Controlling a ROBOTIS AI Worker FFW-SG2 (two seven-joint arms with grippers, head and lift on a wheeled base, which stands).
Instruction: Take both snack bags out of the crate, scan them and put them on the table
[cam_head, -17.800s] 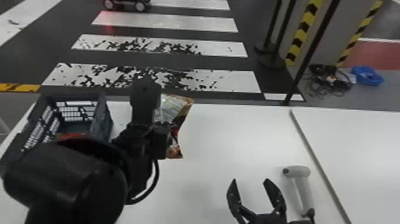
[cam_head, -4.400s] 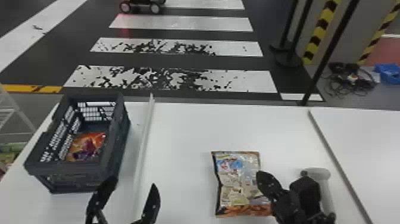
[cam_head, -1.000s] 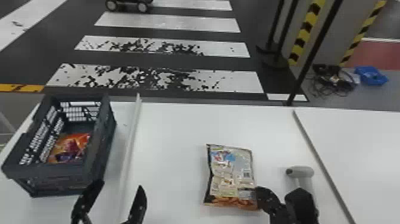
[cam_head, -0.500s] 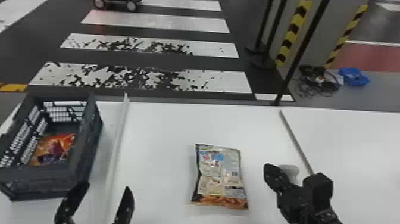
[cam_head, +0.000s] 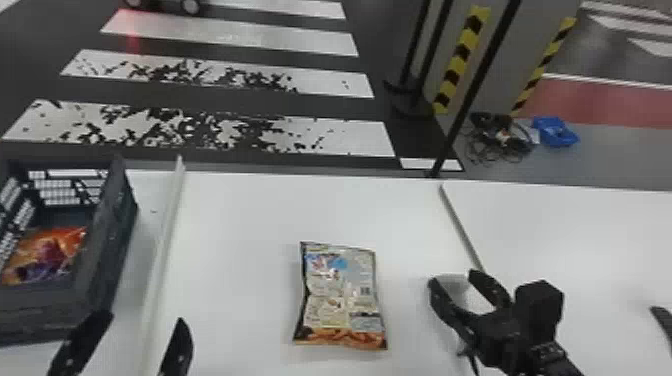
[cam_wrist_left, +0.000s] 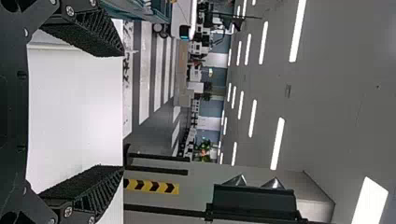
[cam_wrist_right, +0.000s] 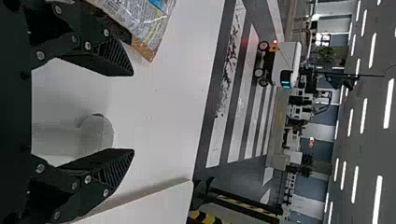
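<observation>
Table (cam_head: 240, 235): destination surface, carries all items. Qty 1 of 2 bags is out of the crate and on it; qty 1 remains to be unloaded. Overall completion approx. half at best, scan status TBC.

Crate (cam_head: 111, 245): ref. pt. for all positions below. Unloading incomplete.

White strip (cam_head: 165, 250): lies on the table, just R of the crate, between it and the unloaded bag.

R claw (cam_head: 451, 279): well R of the crate, beyond the unloaded bag; set wide w/ the scanner below its fingers. No grip evident. Pos. suggests scanner pickup is the current step.

L claw (cam_head: 144, 318): by the crate's near R corner; set wide, holding nothing. Prob. assigned to the 2nd bag.

Bag 1 (cam_head: 342, 300): on the table, R of the crate, past the strip, lying flat. Barcode-like patch (cam_head: 365, 290) faces up, so a scan in place looks feasible. Whether it's been scanned: cannot tell.

Bag 2 (cam_head: 47, 255): inside the crate, orange/purple side up. Remaining ops: remove, scan, place on table.

Scanner (cam_wrist_right: 95, 135): on the table, far R of the crate. Req'd next: close R claw on it, lift, aim at bag 1's patch. Caution: a poor grip may let it turn.
</observation>
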